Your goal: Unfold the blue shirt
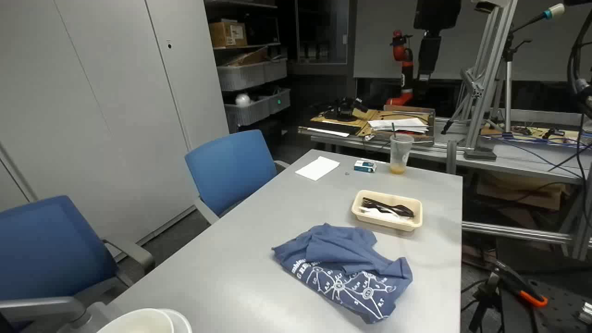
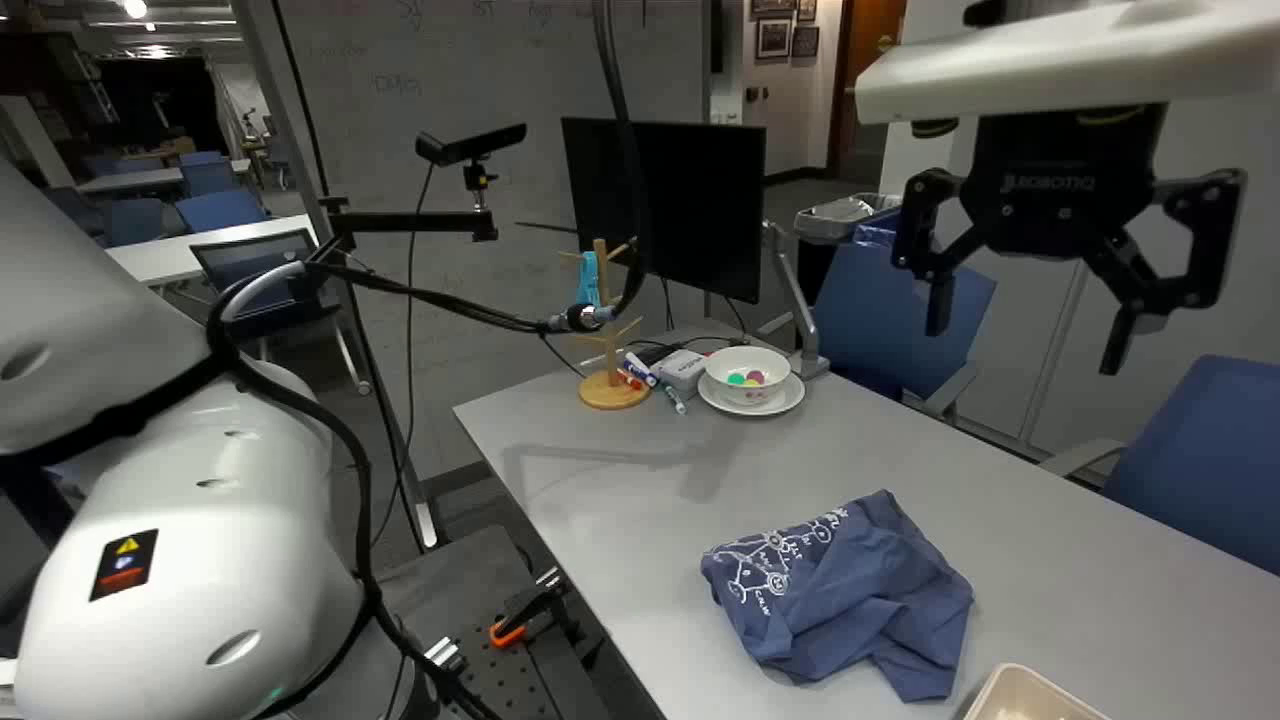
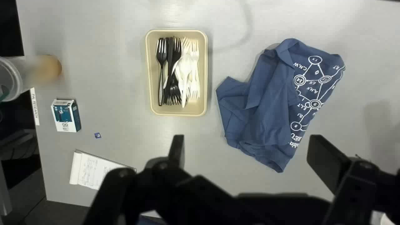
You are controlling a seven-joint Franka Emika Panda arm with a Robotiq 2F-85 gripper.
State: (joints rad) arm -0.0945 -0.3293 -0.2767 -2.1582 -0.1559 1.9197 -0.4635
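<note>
Your claw (image 2: 1028, 330) is spread wide, up above the counter (image 1: 222, 268) and well clear of the cloth; your blue shirt (image 3: 268, 112) lies on that counter in a crumpled heap, folded over on itself, white print showing along one side; you have the cream tray (image 1: 384, 223) just beside it, not touching, loaded with black and white cutlery (image 3: 187, 67); past the tray you've got the small box (image 3: 64, 115), notepad (image 3: 90, 172) and upright clear cup (image 1: 400, 150); bowl (image 2: 735, 390) sits on a plate (image 2: 790, 398) near the wooden stand (image 2: 613, 392).
</note>
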